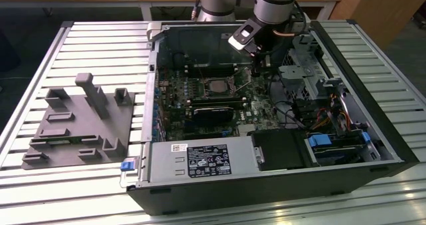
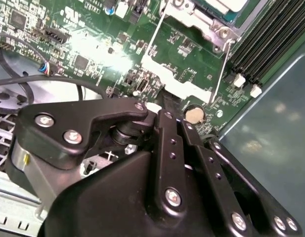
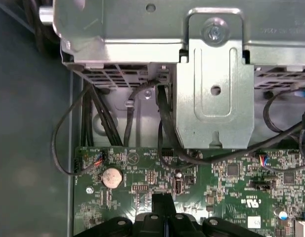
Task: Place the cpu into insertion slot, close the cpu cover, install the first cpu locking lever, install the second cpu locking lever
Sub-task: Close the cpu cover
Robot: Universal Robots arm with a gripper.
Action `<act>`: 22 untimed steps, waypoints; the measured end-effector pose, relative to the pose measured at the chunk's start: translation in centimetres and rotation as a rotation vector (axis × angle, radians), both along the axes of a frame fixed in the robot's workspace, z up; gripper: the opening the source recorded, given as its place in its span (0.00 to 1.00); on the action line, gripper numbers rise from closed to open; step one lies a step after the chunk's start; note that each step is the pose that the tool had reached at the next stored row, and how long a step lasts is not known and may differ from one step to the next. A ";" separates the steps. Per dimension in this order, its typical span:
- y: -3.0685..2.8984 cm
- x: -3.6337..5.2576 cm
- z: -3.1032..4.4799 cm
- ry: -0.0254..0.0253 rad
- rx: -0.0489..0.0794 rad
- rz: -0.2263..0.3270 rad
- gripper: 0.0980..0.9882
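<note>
Inside the case (image 1: 266, 195), beside the insertion slot (image 1: 216, 85): end effector (image 1: 258, 71) pinched together; drifting low could snag the raised locking lever (image 2: 222, 69).

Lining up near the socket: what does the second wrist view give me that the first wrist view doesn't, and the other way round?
Second wrist view: a corner of the insertion slot with the cpu and its silvery top, two thin wire levers, and the memory slots. First wrist view: the grey metal drive cage and black cables running down to the board edge. Both: the green motherboard, the coin cell battery, and the hand near that battery.
</note>
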State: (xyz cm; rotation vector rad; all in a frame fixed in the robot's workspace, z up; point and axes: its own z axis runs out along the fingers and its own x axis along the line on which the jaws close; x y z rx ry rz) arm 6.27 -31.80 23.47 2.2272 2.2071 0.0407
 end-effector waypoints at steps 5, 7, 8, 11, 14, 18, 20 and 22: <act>0.00 -0.97 0.00 0.0000 0.000 0.000 0.01; 0.00 -1.40 0.00 0.0001 0.000 0.000 0.01; 0.00 -1.64 0.00 0.0000 0.000 0.000 0.01; 0.00 -2.39 0.00 0.0000 0.000 0.000 0.01; -0.01 -3.16 0.00 0.0000 0.000 0.000 0.01; -0.01 -4.27 0.00 0.0000 0.000 0.000 0.01; -0.01 -4.79 -0.01 0.0000 0.000 0.000 0.01; -0.01 -5.25 -0.01 0.0000 0.000 0.000 0.01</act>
